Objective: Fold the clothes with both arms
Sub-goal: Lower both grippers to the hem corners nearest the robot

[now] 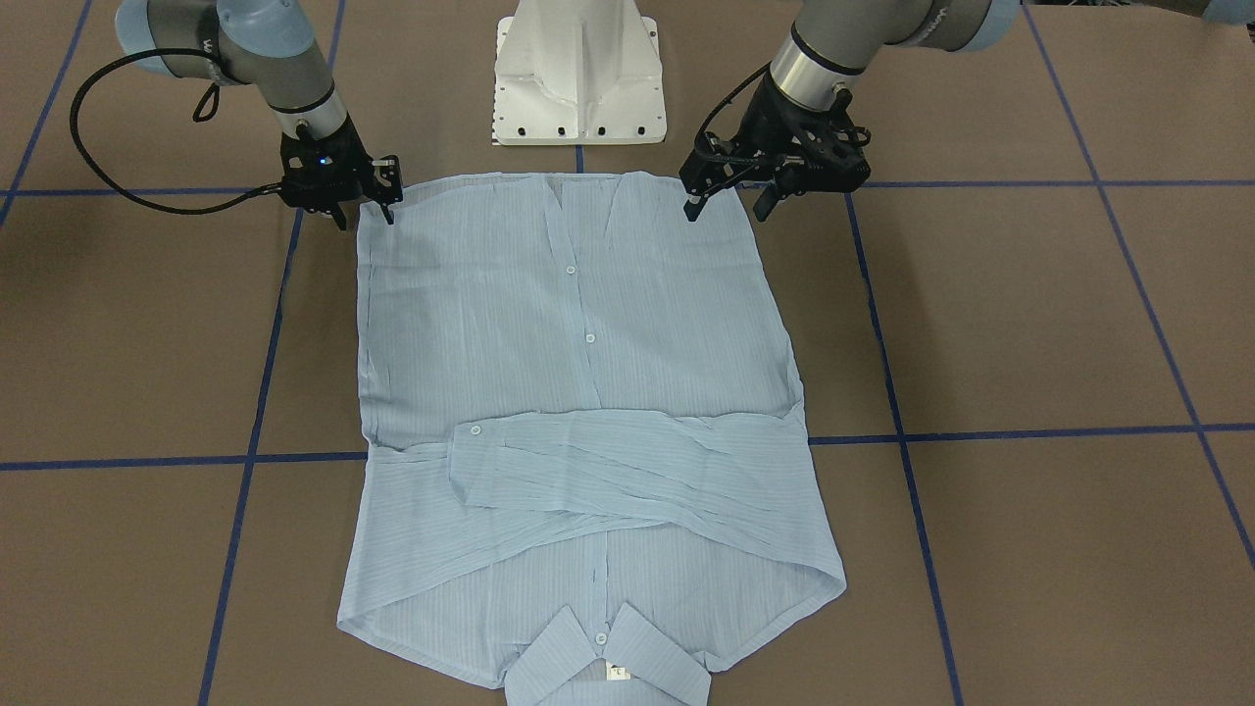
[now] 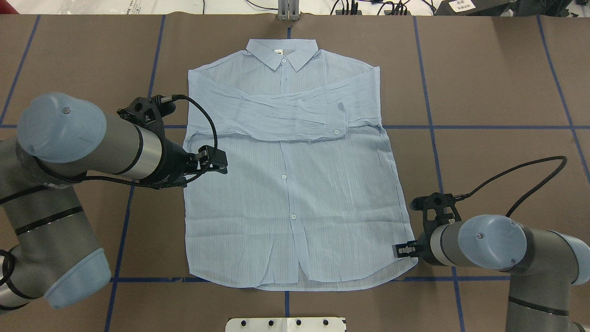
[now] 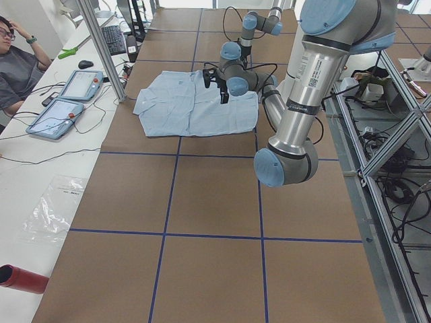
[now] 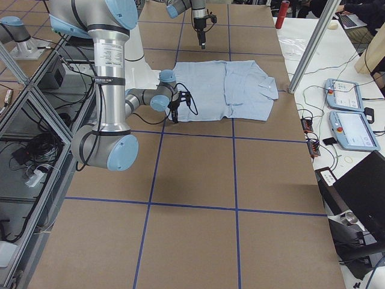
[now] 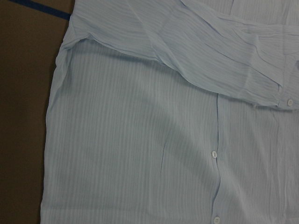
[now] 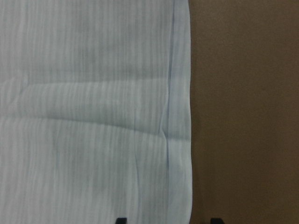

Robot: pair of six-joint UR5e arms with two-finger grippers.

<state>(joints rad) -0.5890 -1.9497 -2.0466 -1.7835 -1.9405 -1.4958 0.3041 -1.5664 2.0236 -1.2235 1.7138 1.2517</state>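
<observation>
**Operator:** Where does the shirt lie, seen from the jaws?

**Observer:** You have the shirt (image 2: 295,184) flat on the worktop (image 2: 484,92), front up and buttoned. Its hem is at the end where both jaws are, and the collar (image 2: 281,50) is at the far end from them. The two sleeves (image 2: 276,113) are folded across the chest. One cuff (image 2: 339,122) lies on top, well apart from both jaws. The white base (image 1: 578,78) stands between the two jaws, a little behind them and just beyond the hem.

**Operator:** And the right jaws?

**Observer:** On the right arm (image 2: 488,242) you see the jaws open, low down at the hem corner of the shirt. In the right wrist view the side edge of the shirt runs between them. One tip (image 6: 121,220) is over the cloth and the other is over bare worktop. Whether they touch the cloth, you cannot tell from these views.

**Operator:** And the left jaws?

**Observer:** On the left arm (image 2: 92,143) the jaws are open too, and they grip nothing. They hang high above the worktop, clearly apart from the shirt. Under them you find the left side edge of the shirt, on the hem side of the folded sleeve. The row of buttons (image 5: 214,154) lies further in from them, toward the middle of the shirt.
</observation>
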